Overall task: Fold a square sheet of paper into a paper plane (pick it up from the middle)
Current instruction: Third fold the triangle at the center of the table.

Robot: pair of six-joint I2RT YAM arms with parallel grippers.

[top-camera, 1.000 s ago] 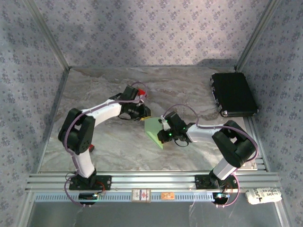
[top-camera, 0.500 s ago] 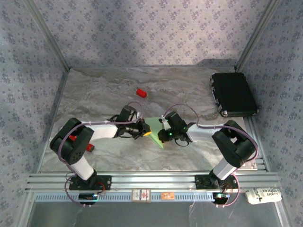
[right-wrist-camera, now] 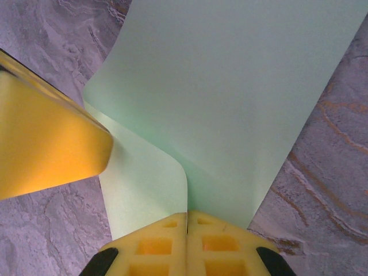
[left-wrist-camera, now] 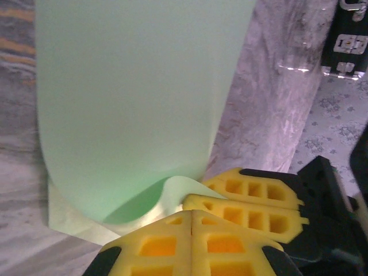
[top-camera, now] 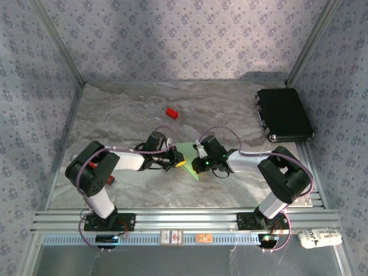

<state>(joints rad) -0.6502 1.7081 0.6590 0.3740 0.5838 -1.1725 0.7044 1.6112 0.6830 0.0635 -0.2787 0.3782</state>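
The square sheet of paper (top-camera: pixel 185 152) is pale green and lies mid-table, bent over on itself into a loose curl (left-wrist-camera: pixel 132 98). My right gripper (top-camera: pixel 195 164) is shut on its edge, and both layers splay out from the seam of the jaws (right-wrist-camera: pixel 187 214). My left gripper (top-camera: pixel 180 162) is shut, its tips (left-wrist-camera: pixel 192 211) resting against the paper's left edge, with no paper showing between them. In the left wrist view the right gripper's fingers (left-wrist-camera: pixel 247 190) sit just to the right. The right wrist view has a left finger (right-wrist-camera: pixel 52 138) at the paper's left edge (right-wrist-camera: pixel 241 103).
A small red block (top-camera: pixel 172 112) lies on the marble table (top-camera: pixel 115 115) behind the grippers. A black case (top-camera: pixel 283 114) sits at the back right and also appears in the left wrist view (left-wrist-camera: pixel 348 34). Patterned walls close in the table.
My left arm swung down and a little back toward its base, to the paper's left edge, shutting its jaws on the way. The right gripper and paper stayed put.
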